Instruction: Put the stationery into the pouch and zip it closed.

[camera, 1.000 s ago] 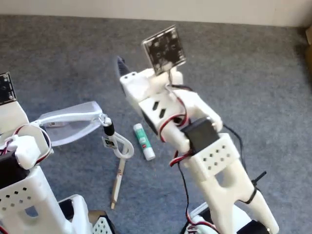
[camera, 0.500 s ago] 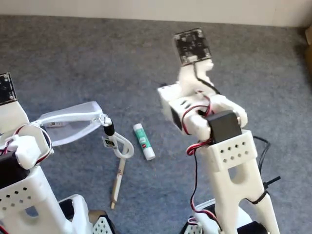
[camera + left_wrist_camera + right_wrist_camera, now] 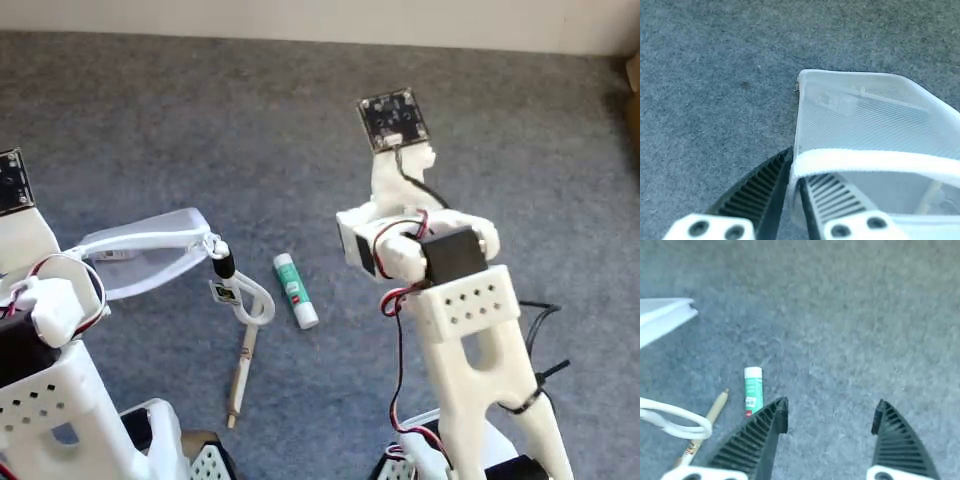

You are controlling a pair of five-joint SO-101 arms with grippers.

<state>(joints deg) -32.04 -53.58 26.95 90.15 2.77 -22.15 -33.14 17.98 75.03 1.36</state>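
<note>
The translucent white mesh pouch [image 3: 140,258] lies at the left with its mouth open, and my left gripper [image 3: 792,172] is shut on its rim [image 3: 875,160]. A green-and-white glue stick [image 3: 296,290] lies on the carpet right of the pouch. A wooden pencil [image 3: 241,372] lies nearer the front, under a white cord loop [image 3: 252,297] fixed to the pouch's black zipper pull [image 3: 223,262]. My right gripper [image 3: 830,417] hangs open above bare carpet, to the right of the glue stick [image 3: 753,390] and the pencil [image 3: 705,422].
Grey carpet [image 3: 520,170] covers the whole floor, with open room at the back and right. The right arm's white body [image 3: 450,300] rises in the middle right. The left arm's base [image 3: 50,400] fills the front left corner.
The right arm has swung to the right and drawn back from over the glue stick. The pouch, glue stick, pencil and left arm have kept still.
</note>
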